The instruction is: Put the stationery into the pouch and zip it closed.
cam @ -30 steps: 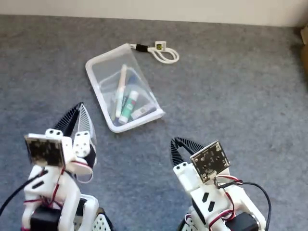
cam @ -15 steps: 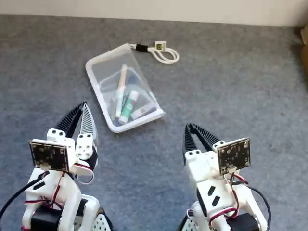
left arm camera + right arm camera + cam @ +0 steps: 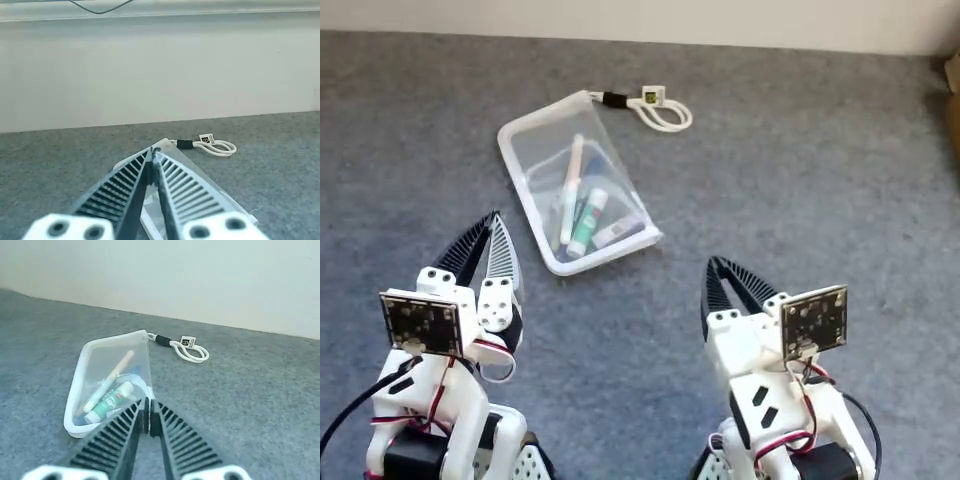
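Note:
A clear pouch (image 3: 575, 190) with white edging lies flat on the grey carpet, holding a white pen (image 3: 571, 188), a green-and-white glue stick (image 3: 588, 222) and other small items. Its white cord loop (image 3: 663, 112) trails from the far corner. The zip line looks closed along the pouch's edge. My left gripper (image 3: 496, 218) is shut and empty, hovering near the pouch's near-left side; its tips (image 3: 153, 152) point at the pouch (image 3: 165, 146). My right gripper (image 3: 715, 264) is shut and empty, to the near right of the pouch (image 3: 111, 380), tips (image 3: 147, 401) aimed toward it.
Grey carpet (image 3: 800, 180) covers the whole work area, open on the right and far left. A pale wall (image 3: 160, 70) runs along the back edge. A brown object (image 3: 954, 100) touches the right edge.
The right arm has reached forward and turned, its gripper shifting right and farther away. The left arm held almost still. The pouch has not moved.

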Robot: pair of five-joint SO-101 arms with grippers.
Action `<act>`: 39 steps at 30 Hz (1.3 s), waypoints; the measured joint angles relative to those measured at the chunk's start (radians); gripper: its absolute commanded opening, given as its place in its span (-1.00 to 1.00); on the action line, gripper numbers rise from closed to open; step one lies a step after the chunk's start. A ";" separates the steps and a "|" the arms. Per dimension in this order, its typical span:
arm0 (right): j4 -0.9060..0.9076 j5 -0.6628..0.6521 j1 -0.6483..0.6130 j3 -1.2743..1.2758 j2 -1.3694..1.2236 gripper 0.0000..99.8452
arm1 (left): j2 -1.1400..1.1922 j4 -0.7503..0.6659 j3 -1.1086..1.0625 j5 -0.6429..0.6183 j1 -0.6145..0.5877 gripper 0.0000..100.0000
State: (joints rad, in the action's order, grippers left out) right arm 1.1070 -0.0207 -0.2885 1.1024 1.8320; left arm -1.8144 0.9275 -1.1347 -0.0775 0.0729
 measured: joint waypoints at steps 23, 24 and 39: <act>-0.158 0.040 0.043 0.000 0.000 -0.99 | 0.000 -0.092 0.000 0.003 0.000 -0.99; -0.158 0.040 0.043 0.000 0.000 -0.99 | 0.000 -0.092 -0.003 0.003 0.000 -0.99; 0.025 0.040 0.052 0.126 0.000 -0.99 | 0.002 -0.048 -0.336 0.003 0.002 -0.98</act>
State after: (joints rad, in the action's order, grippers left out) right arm 1.1316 0.0192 -0.2363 1.2283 1.8320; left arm -1.8128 0.8800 -1.4707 -0.0744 0.0744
